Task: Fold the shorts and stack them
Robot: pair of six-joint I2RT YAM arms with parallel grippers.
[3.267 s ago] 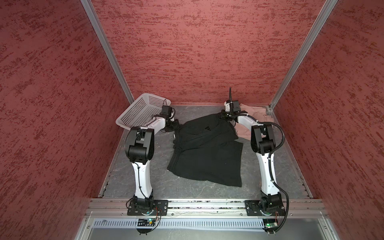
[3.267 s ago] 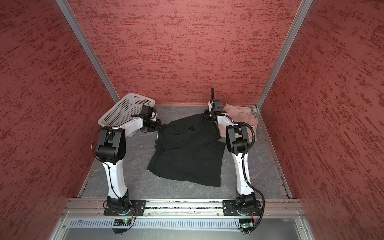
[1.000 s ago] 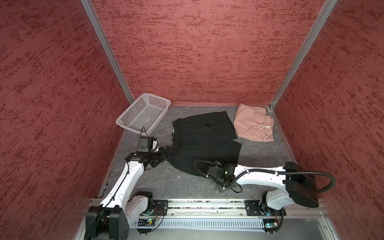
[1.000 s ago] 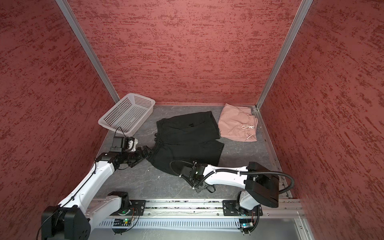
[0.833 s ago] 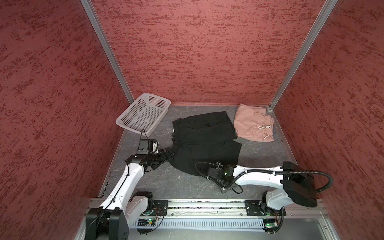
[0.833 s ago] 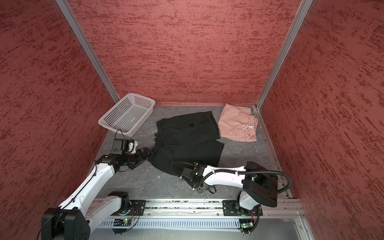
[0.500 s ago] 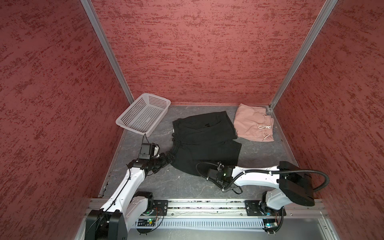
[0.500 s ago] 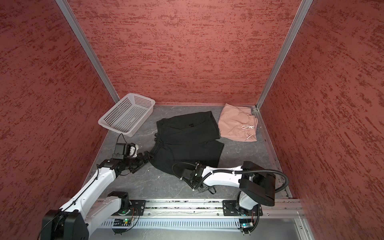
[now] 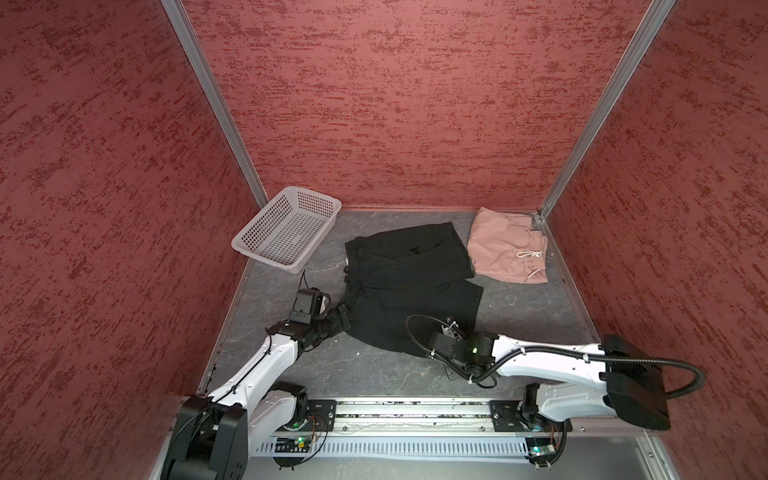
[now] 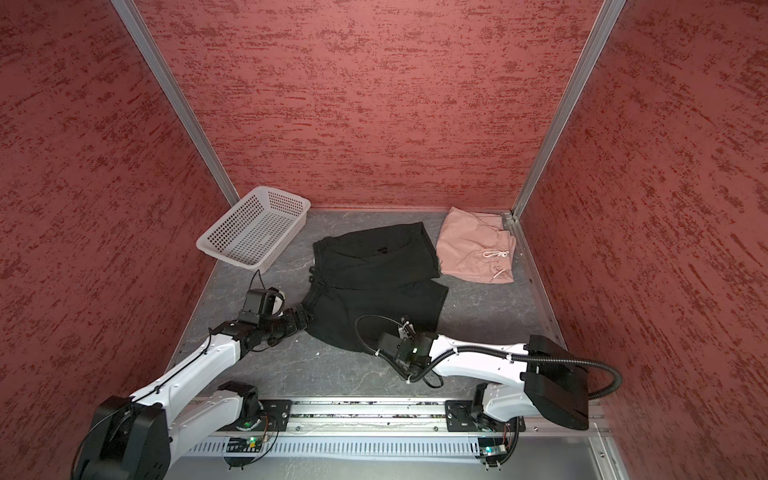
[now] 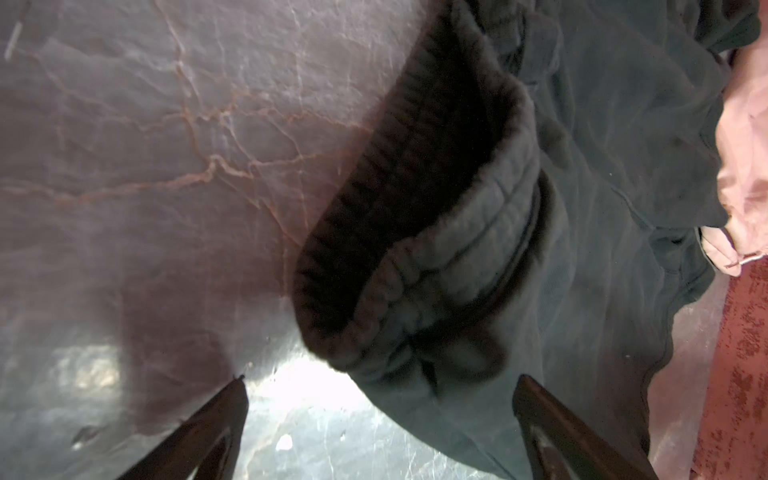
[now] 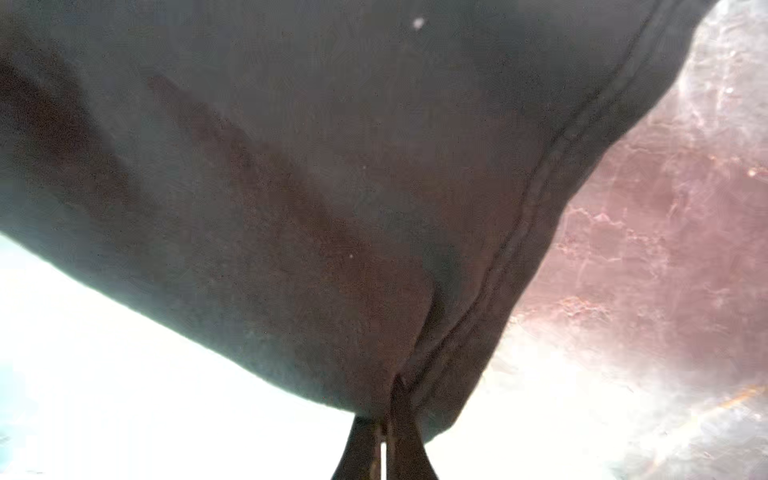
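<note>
Right claw clamps the black shorts' hem; left claw gapes at the waistband

Right claw [image 12: 386,409] is clenched on a corner of the black shorts [image 9: 415,299]. In the right wrist view its two fingers are pressed together with a pucker of hem cloth between them. In both top views that grip sits at the garment's lower edge, just below frame centre, low over the counter [image 9: 374,376].

Left claw [image 11: 380,380] is released, jaws spread wide, with the ribbed waistband lying just ahead of the tips. Whether either tip touches cloth is hard to say. In both top views it sits at the shorts' left edge, left of centre.

The black shorts lie partly folded mid-frame. The pink shorts [image 9: 500,253] rest folded at the upper right, just beside them. A white basket [image 9: 286,232] stands at the upper left, apart from both.
</note>
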